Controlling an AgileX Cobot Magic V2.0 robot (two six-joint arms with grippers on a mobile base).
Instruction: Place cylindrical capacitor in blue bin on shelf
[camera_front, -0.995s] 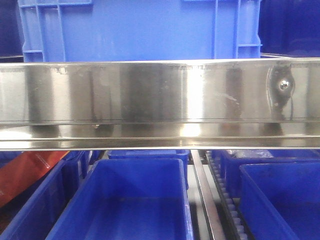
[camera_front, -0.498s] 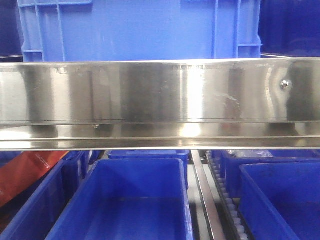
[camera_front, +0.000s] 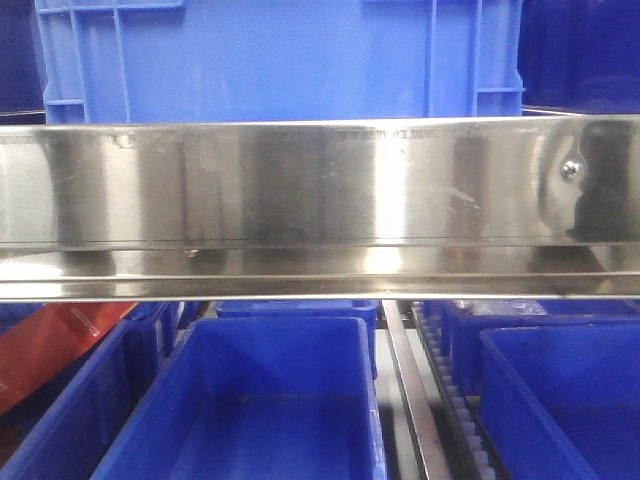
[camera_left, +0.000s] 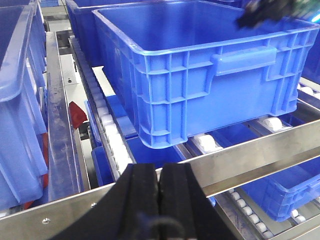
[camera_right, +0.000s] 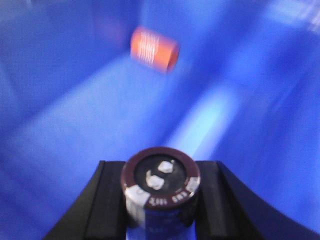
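One dark-sleeved cylindrical capacitor (camera_right: 160, 192) with two metal terminals sits pinched between the right gripper's (camera_right: 160, 200) two black fingers (camera_right: 107, 200), over the floor of a blue plastic bin (camera_right: 75, 115) holding one orange cylinder (camera_right: 155, 49). The left gripper's (camera_left: 159, 195) fingers press together above the shiny stainless-steel shelf (camera_left: 250, 150).

blue bin (camera_right: 70, 100) interior open, orange cylinder (camera_right: 155, 49) inside

Warehouse or factory parts store, a stainless-steel shelf (camera_front: 300, 185) gleaming across the front, roller tracks (camera_left: 107, 132) running beneath, blue plastic bins (camera_left: 200, 75) sitting in tiers (mostly empty ones)
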